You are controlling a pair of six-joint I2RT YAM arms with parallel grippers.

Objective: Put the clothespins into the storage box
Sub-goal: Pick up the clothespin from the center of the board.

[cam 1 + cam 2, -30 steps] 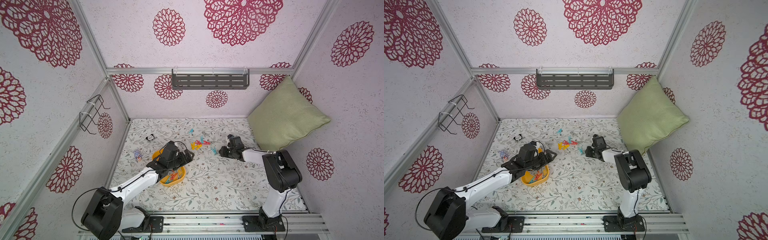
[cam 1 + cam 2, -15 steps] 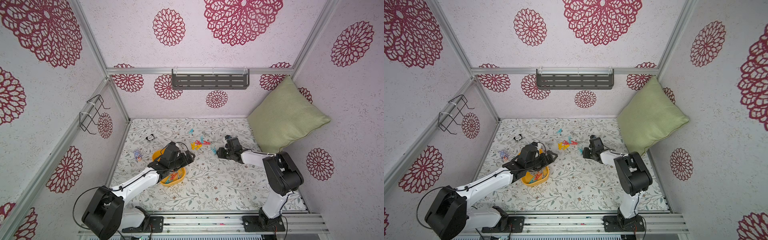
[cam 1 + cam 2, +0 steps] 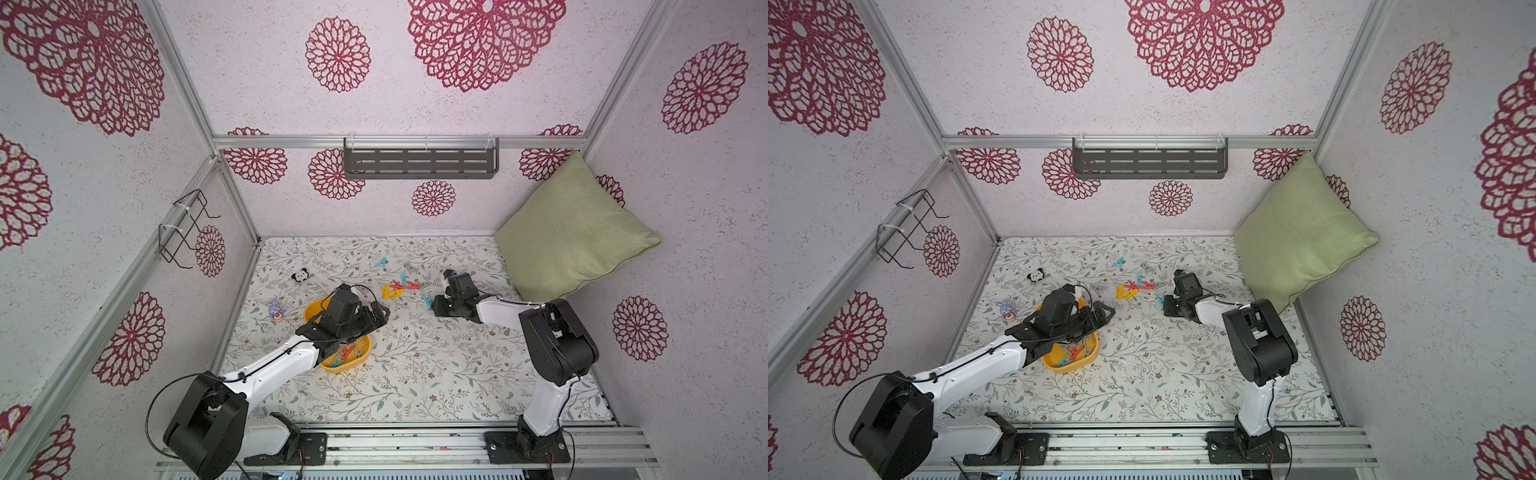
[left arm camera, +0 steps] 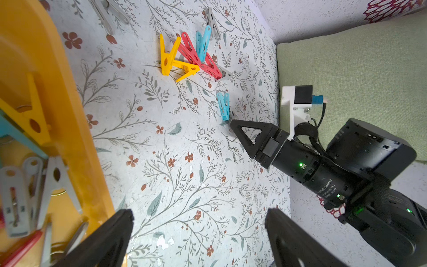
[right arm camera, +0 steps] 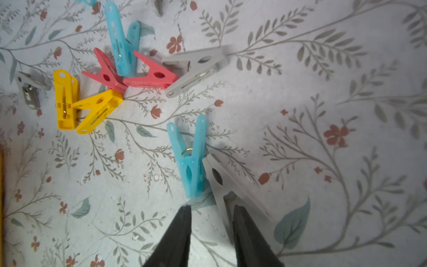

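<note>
Right gripper: the right gripper (image 5: 210, 207) had crept leftward across the top views in the last second, toward the loose pegs, and its jaws had drawn in to a narrow gap.
Right jaws: they straddled one leg of a grey clothespin (image 5: 219, 182). I could not tell whether they had bitten yet, as the peg looked blurred.
Neighbour: a teal clothespin (image 5: 189, 159) lay right beside the grey one, its closed end at the tip of one finger, touching or very nearly.
Left gripper: the left gripper (image 4: 198, 212) had not shifted. Its jaws stood wide apart with nothing between them, hanging over the far rim of the box.
Storage box: the storage box (image 3: 351, 365) sat left of centre in both top views, partly under the left arm, with a heap of pegs already in it.
Loose clothespins: a knot of yellow, red, teal and grey clothespins (image 3: 401, 286) lay just above centre, well apart from the box, with strays further up the frame.
Meaning: to my eye another pick was under way. The risk was nudging the teal one or pinching too little of the grey. Plenty remained to carry.
</note>
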